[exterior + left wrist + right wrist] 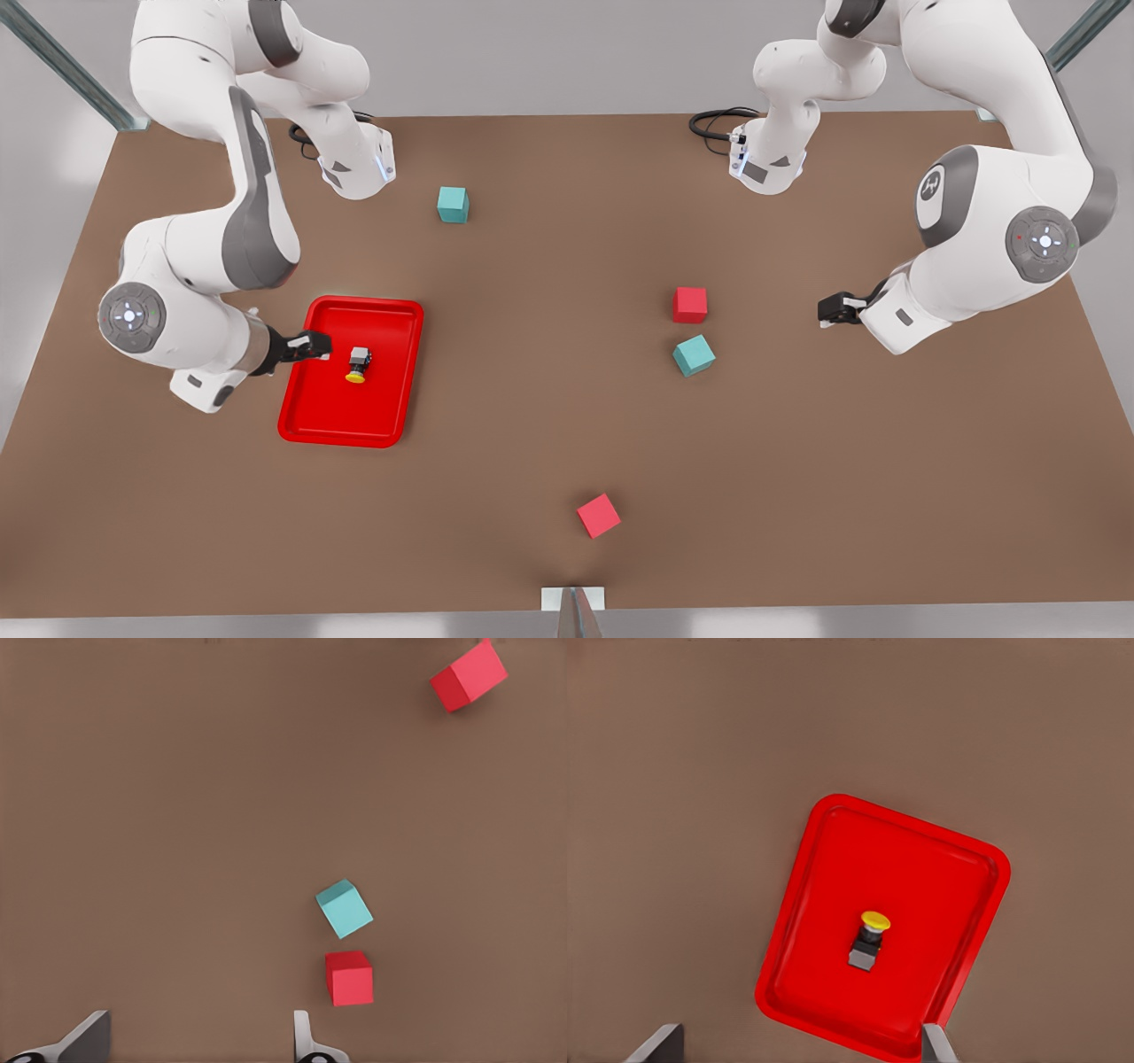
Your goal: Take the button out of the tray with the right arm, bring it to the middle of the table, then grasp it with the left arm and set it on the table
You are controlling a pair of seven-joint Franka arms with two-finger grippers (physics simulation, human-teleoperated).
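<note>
Brown and matte, the table (567, 425) carries the bright red tray (390, 310) toward the front view's left, and the button (358, 364) lies on its side on the tray's floor, near the middle, its yellow cap turned toward the front view's bottom and its grey-and-black body behind it. My right gripper (319, 346) hangs above the tray's side at the front view's left, just beside the button but apart from it; in the right wrist view its two fingertips (656, 1045) stand spread wide, with the tray (833, 815) and the button (870, 941) between and beyond them, nothing pinched. My left gripper (828, 310) waits over bare table at the front view's right, well apart from the tray; in the left wrist view its fingertips (84, 1041) are likewise spread and hold nothing. Near it lie a red cube (689, 304) and, just beside that, a teal cube (694, 354); both appear in the left wrist view, red cube (349, 978) and teal cube (345, 908) almost touching. A second red cube (598, 515) sits near the table's front edge, and a second teal cube (453, 204) lies toward the far edge.
</note>
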